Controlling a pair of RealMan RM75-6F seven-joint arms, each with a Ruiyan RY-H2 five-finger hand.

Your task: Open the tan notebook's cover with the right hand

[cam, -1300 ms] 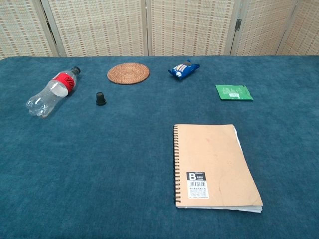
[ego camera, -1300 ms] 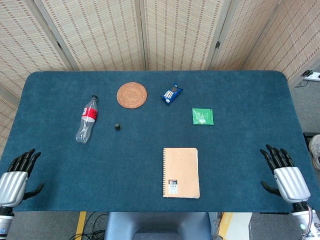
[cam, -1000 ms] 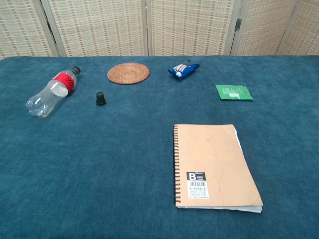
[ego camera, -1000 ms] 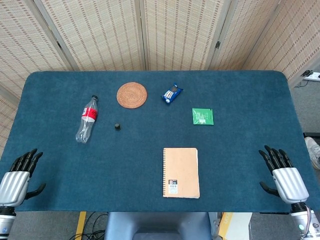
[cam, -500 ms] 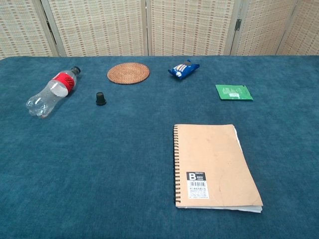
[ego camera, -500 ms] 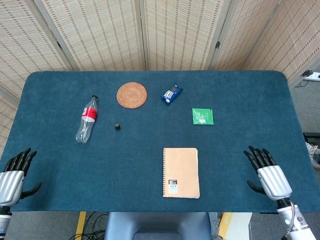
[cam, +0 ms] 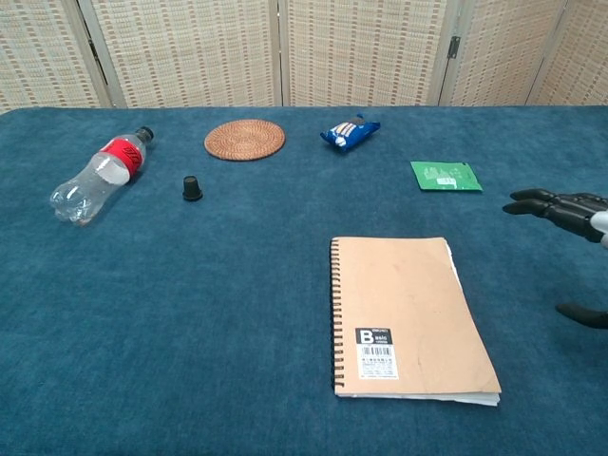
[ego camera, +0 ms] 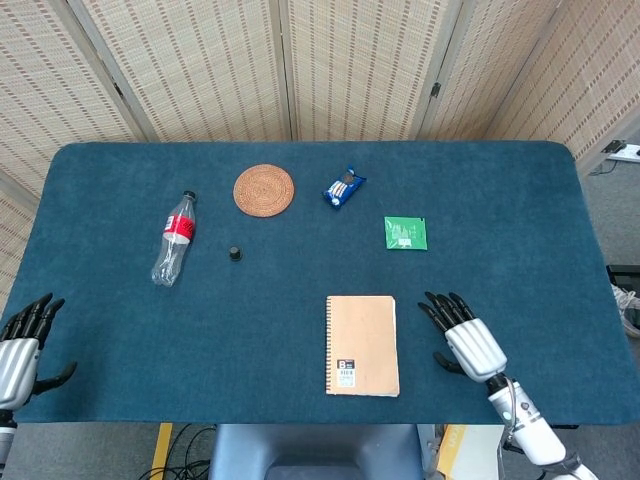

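Note:
The tan spiral notebook (ego camera: 361, 344) (cam: 406, 314) lies closed and flat near the table's front edge, its spiral along the left side and a barcode label at the bottom. My right hand (ego camera: 466, 338) (cam: 568, 211) hovers just right of the notebook, fingers spread, holding nothing and clear of the cover. In the chest view only its dark fingertips enter from the right edge. My left hand (ego camera: 20, 345) is at the front left corner with fingers apart and nothing in it.
On the blue table (ego camera: 500, 200) lie a clear bottle with a red label (ego camera: 173, 238), a small black cup (ego camera: 235, 253), a round woven coaster (ego camera: 264, 188), a blue snack packet (ego camera: 343, 187) and a green packet (ego camera: 405, 233).
My right hand has moved left from the table's right front corner toward the notebook and now shows in the chest view. The left hand drifted slightly left.

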